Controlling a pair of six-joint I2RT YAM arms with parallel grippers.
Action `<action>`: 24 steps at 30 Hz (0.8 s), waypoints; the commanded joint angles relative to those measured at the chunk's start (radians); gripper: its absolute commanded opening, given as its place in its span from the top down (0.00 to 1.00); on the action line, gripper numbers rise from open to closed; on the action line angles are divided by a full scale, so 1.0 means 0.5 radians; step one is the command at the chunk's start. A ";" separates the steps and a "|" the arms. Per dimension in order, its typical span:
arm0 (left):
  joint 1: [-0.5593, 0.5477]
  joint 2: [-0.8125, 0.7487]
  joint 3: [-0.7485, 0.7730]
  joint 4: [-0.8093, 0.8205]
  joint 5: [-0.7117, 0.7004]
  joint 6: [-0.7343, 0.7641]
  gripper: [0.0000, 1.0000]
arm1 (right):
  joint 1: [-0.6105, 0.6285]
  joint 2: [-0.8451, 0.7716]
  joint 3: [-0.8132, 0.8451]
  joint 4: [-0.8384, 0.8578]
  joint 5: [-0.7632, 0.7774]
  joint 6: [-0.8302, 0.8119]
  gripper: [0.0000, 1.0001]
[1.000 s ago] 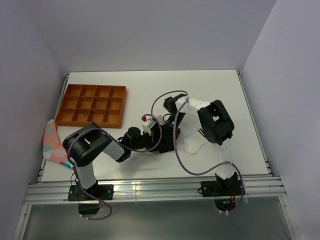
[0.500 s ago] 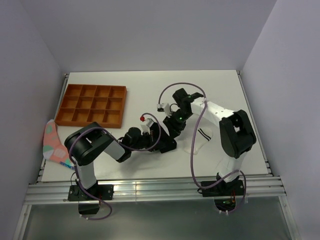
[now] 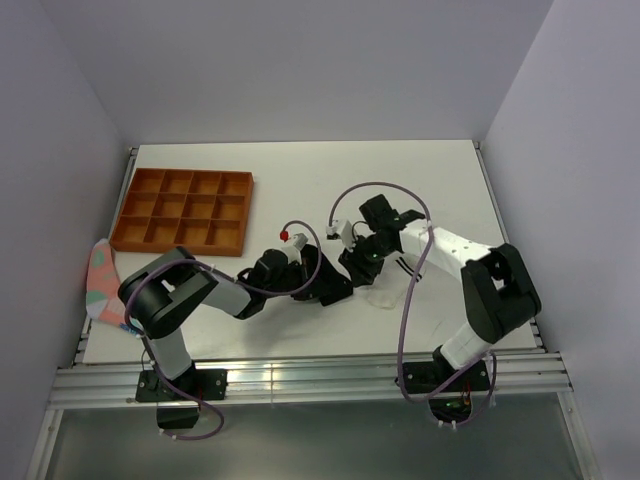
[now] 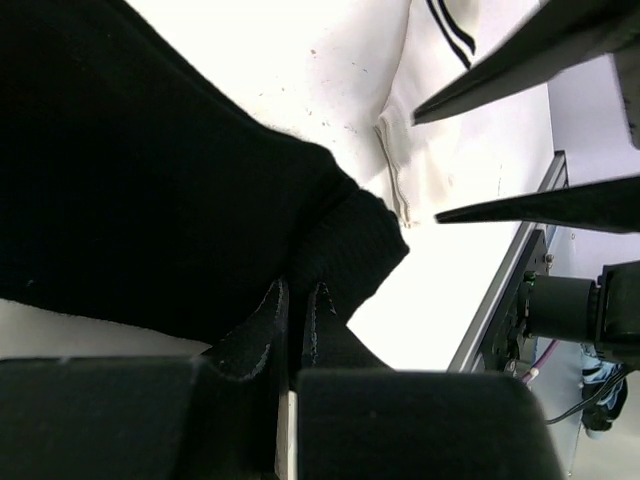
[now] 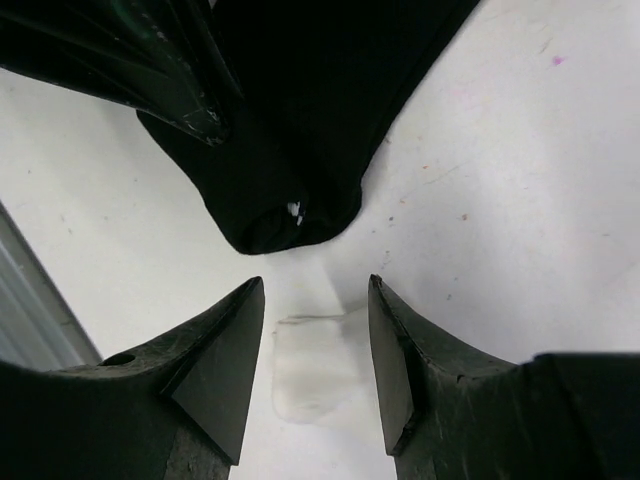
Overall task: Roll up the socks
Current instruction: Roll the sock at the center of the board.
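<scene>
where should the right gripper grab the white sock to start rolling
Probably the plain end, away from the stripes, of the white sock. It lies flat on the table, so bring the open right gripper straight down, jaws straddling its width, clear of the black sock.

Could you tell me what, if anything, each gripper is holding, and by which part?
The left gripper pinches the black sock near its rounded end; the right gripper is open, holding nothing.
</scene>
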 commanded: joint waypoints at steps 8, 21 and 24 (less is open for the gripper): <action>-0.014 0.125 -0.005 -0.824 -0.106 0.043 1.00 | 0.002 -0.467 -0.296 0.361 -0.021 -0.307 0.43; 0.023 0.248 0.139 -1.251 0.222 0.218 1.00 | 0.346 -0.793 -0.747 0.658 0.212 -0.531 0.42; 0.029 0.251 0.146 -1.278 0.295 0.246 1.00 | 0.432 -0.851 -0.864 0.747 0.273 -0.583 0.42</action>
